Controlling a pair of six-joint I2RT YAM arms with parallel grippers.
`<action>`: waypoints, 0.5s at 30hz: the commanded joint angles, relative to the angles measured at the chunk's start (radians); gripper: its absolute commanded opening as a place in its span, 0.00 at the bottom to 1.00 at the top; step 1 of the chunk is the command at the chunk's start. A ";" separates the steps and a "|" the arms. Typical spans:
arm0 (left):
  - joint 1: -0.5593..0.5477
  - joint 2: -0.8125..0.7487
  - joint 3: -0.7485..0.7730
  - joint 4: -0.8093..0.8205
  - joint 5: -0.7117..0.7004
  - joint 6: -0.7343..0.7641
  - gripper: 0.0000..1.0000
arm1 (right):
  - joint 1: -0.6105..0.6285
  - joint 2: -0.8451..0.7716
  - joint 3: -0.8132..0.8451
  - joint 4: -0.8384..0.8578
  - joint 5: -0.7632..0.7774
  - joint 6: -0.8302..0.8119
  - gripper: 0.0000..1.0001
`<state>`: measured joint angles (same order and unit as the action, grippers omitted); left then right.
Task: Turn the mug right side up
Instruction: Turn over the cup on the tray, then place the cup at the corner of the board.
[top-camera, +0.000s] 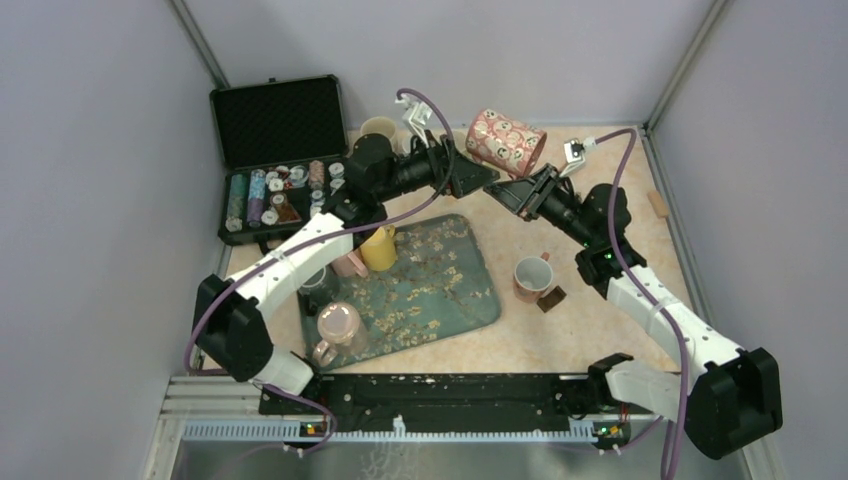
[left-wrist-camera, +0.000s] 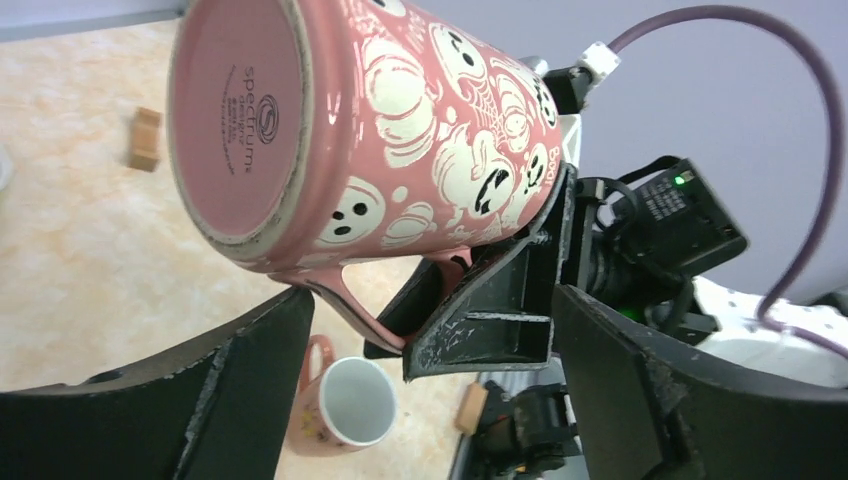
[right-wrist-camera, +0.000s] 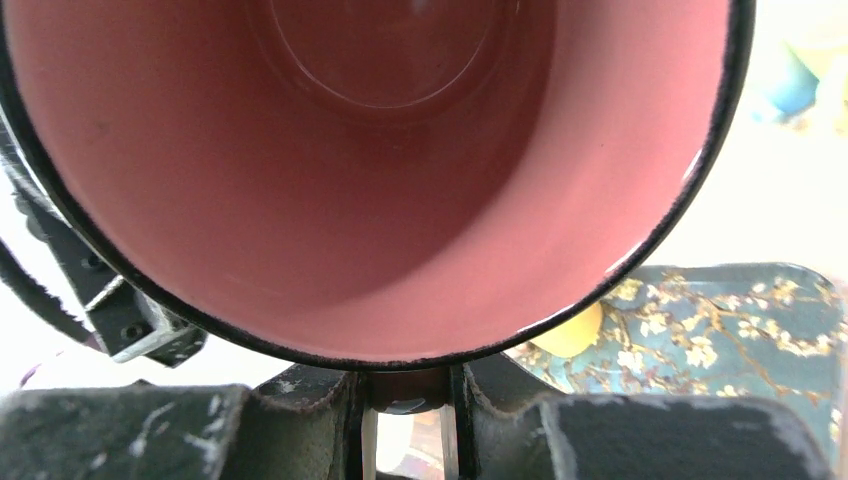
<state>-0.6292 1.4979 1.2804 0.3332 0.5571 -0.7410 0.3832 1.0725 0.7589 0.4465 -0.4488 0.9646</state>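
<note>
We count five mugs for sure: one patterned pink mug (top-camera: 505, 140) far centre, one cream mug (top-camera: 378, 128) far left, one yellow mug (top-camera: 379, 248), one right pink mug (top-camera: 530, 277), one near pink mug (top-camera: 338, 325). One floral tray (top-camera: 450, 300), one black case (top-camera: 275, 120), and two small blocks on the right, a light block (top-camera: 657, 204) and a dark block (top-camera: 551, 298).

Top view: even, diffuse light, soft shadows. Left wrist: mug (left-wrist-camera: 400, 130) above the left fingers (left-wrist-camera: 250, 400) is sharp, with a glare streak on its glaze; the fingers are dark and slightly soft. Right wrist: blown-out white up and right of the right fingers (right-wrist-camera: 300, 420); tray (right-wrist-camera: 720, 330) soft.
</note>
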 joint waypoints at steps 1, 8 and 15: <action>-0.003 -0.066 0.005 -0.078 -0.072 0.110 0.98 | -0.007 -0.057 0.054 0.021 0.058 -0.085 0.00; -0.003 -0.082 0.033 -0.221 -0.144 0.195 0.99 | -0.006 -0.039 0.129 -0.168 0.138 -0.172 0.00; -0.003 -0.122 0.016 -0.353 -0.191 0.304 0.99 | -0.008 0.043 0.276 -0.393 0.267 -0.285 0.00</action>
<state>-0.6292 1.4395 1.2804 0.0494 0.4072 -0.5293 0.3832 1.1004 0.8677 0.0349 -0.2813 0.7910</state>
